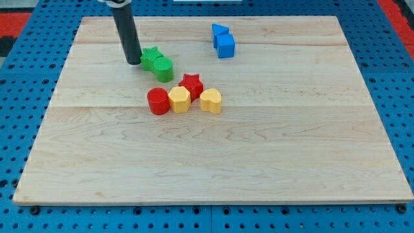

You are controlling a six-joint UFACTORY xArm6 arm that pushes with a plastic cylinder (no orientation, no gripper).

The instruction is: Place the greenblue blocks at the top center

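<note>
Camera view is showing my tip (134, 62), a bare rod end effector with nothing to open or pinch, touching the green star (151, 56) and green cylinder (163, 68) from the view's left, while the blue blocks (223, 40) are already sitting near the worktop (291, 142) top center and the greens are lying left of them, not yet there.

High frontal view over board (259, 162)

We see our one arm only as its straight dark rod (126, 32), which enters from the view's top edge, left of centre. It stands almost upright, leaning slightly so that its lower end sits a little further toward the view's right than its upper part. Our tip (134, 62) rests on the surface in the upper left part of the view.
</note>
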